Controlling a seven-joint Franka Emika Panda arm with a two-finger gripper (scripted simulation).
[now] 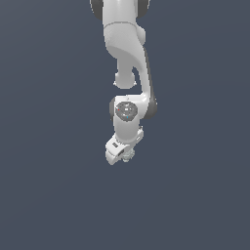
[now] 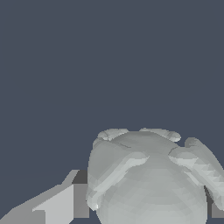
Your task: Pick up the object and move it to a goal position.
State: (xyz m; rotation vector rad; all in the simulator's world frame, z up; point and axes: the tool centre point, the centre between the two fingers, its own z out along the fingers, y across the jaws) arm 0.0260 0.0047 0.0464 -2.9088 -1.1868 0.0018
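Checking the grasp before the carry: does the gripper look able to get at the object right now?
Probably yes: the object already sits at the gripper, between its jaws, with nothing else around. Whether they actually clamp it is unclear.

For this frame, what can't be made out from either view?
- Exterior view: the object is a tiny lump at the claw; its shape is too small to read, and the claw body hides whether the fingers touch it.
- Wrist view: the object fills the lower frame and is cut off by the bottom edge; one finger shows beside it, the other is largely hidden behind it.
- No goal marker shows in either view.
- Arm base: cut off at the exterior view's top.
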